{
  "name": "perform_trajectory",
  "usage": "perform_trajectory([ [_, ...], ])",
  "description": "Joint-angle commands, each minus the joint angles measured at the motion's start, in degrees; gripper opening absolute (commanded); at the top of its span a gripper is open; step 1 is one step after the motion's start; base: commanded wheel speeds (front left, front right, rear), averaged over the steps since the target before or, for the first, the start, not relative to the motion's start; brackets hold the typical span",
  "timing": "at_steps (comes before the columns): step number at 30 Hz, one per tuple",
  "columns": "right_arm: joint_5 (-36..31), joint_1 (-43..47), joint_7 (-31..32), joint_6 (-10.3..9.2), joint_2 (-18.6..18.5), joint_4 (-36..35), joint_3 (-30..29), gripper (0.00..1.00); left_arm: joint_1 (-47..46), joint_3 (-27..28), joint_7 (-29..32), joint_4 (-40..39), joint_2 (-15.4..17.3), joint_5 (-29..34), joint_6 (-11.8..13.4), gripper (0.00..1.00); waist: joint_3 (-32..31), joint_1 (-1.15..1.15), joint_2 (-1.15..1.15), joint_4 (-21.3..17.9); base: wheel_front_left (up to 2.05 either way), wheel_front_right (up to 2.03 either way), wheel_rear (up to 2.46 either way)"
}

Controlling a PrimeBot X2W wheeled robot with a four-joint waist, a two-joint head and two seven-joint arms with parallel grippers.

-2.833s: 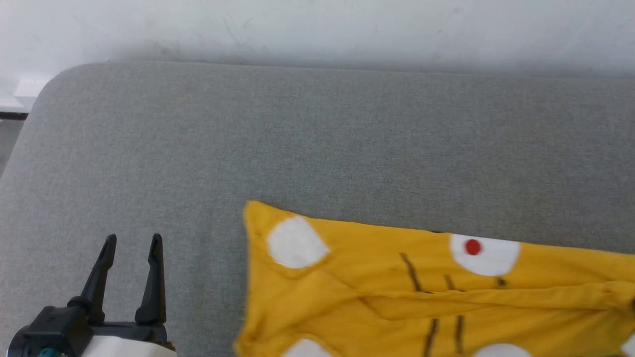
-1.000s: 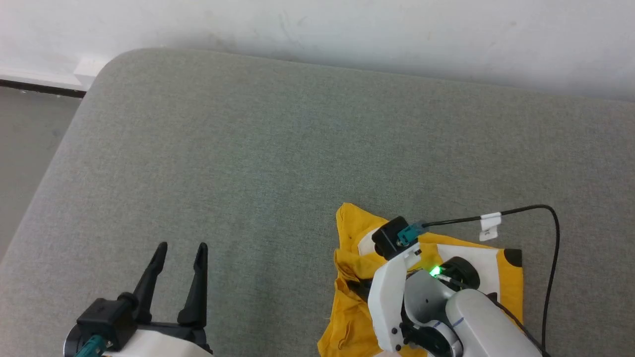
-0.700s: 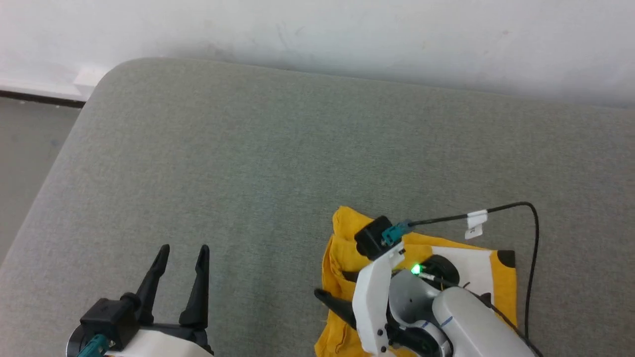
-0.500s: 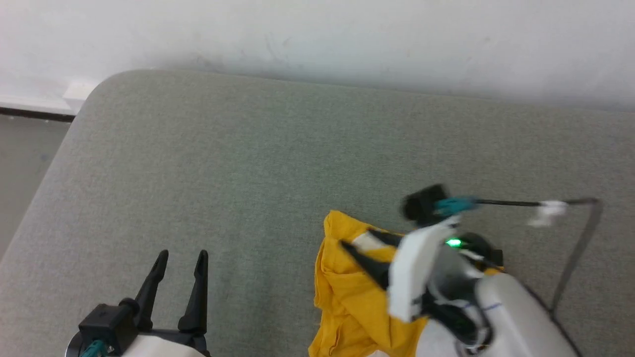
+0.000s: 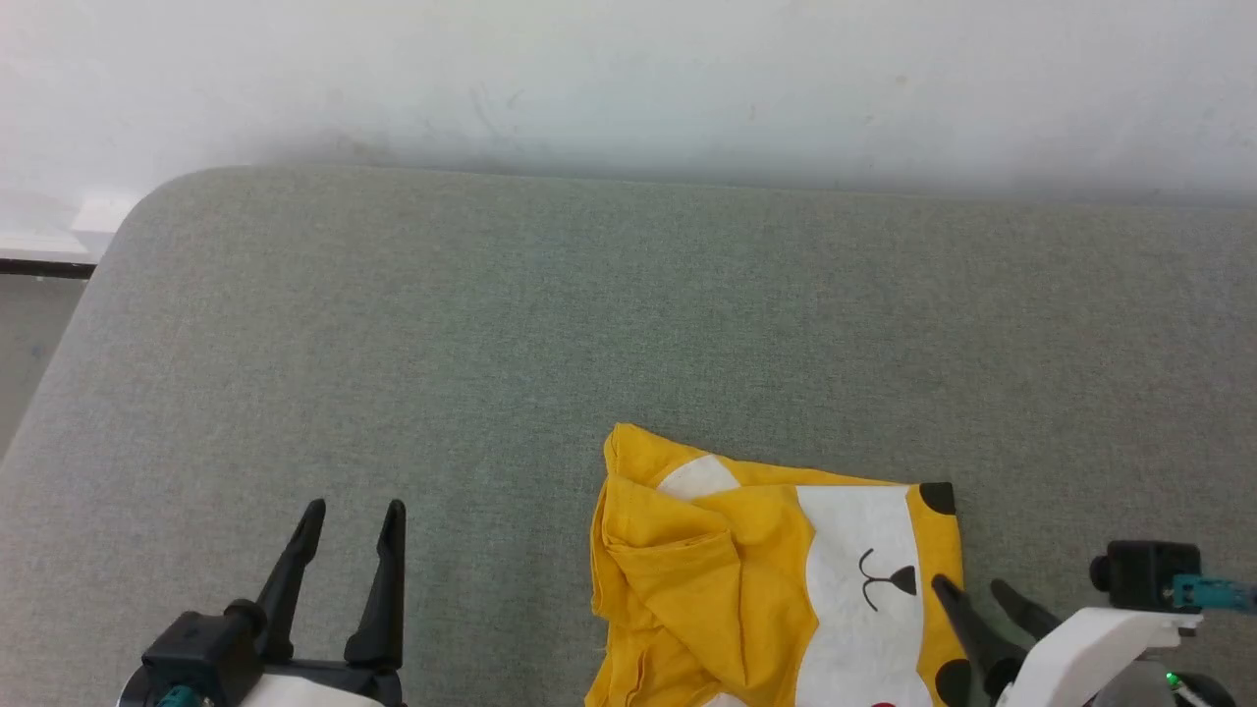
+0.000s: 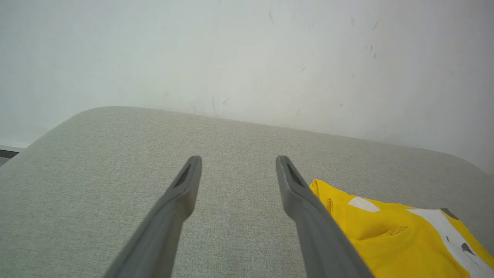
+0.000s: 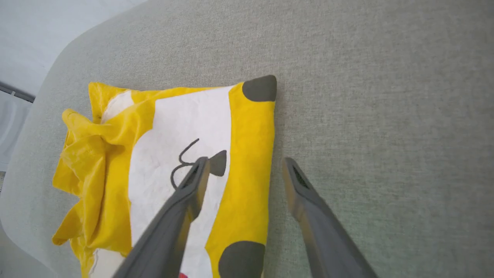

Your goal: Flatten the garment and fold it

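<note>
The yellow T-shirt (image 5: 766, 579) lies folded into a compact block near the front of the grey cushion, its left part bunched. White patches, black spots and a thin black line mark show on top (image 7: 185, 127). My right gripper (image 5: 972, 589) is open at the shirt's right edge, one finger over the cloth and one over bare cushion (image 7: 245, 164), holding nothing. My left gripper (image 5: 349, 516) stands open and empty over the cushion well to the left of the shirt (image 6: 386, 235), with the gap between its fingertips (image 6: 236, 166) showing bare fabric.
The grey cushion (image 5: 491, 314) has a rounded far-left corner and butts against a white wall (image 5: 628, 79) at the back. Floor and a dark baseboard strip (image 5: 39, 267) lie past the left edge.
My right arm has pulled back to the lower right, off the shirt, and its fingers stand open. The shirt, earlier spread wide, is now a compact folded block. The camera shifted too.
</note>
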Motion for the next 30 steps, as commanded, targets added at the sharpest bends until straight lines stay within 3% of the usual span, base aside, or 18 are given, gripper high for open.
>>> perform_trajectory([
  [1, 0.43, 0.15, -0.50, -0.04, 0.19, 0.41, 0.36, 1.00, 0.65, 0.08, 0.14, -0.28, 0.51, 0.18, 0.37, 1.00, 0.17, 0.00, 0.00, -0.12, 0.00, 0.00, 0.00],
  [12, 1.90, -4.60, -4.19, -0.04, 0.19, 13.48, 1.51, 1.00, -0.66, 0.49, 1.68, -2.04, 2.60, 1.03, 0.71, 1.00, 1.38, 0.00, 0.00, 1.81, 0.00, 0.00, 0.00],
  [13, 3.05, -5.19, -4.57, -0.04, 0.19, 14.67, 1.95, 0.45, -0.72, 0.53, 1.73, -2.14, 2.70, 1.04, 0.74, 1.00, 1.46, 0.00, 0.00, 1.92, 0.00, 0.00, 0.00],
  [14, 3.73, -5.79, -4.97, -0.04, 0.19, 15.71, 2.62, 0.07, -0.80, 0.56, 1.78, -2.21, 2.77, 1.05, 0.76, 1.00, 1.54, 0.00, 0.00, 2.03, 0.00, 0.00, 0.00],
  [15, 3.81, -6.30, -5.19, -0.04, 0.19, 16.60, 3.51, 0.00, -0.90, 0.57, 1.84, -2.28, 2.84, 1.07, 0.78, 1.00, 1.60, 0.00, 0.00, 2.10, 0.00, 0.00, 0.00],
  [22, 5.15, -9.46, -7.90, -0.04, 0.19, 19.92, 6.47, 0.00, -1.86, 0.31, 2.26, -2.99, 3.03, 1.45, 1.02, 1.00, 1.58, 0.00, 0.00, 0.95, 0.00, 0.00, 0.00],
  [30, 1.03, -13.90, -7.73, -0.04, 0.19, 15.38, 3.96, 0.00, -2.31, 0.66, 2.51, -4.29, 3.81, 1.78, 1.32, 1.00, 2.77, 0.00, 0.00, -4.15, 0.00, 0.00, 0.00],
])
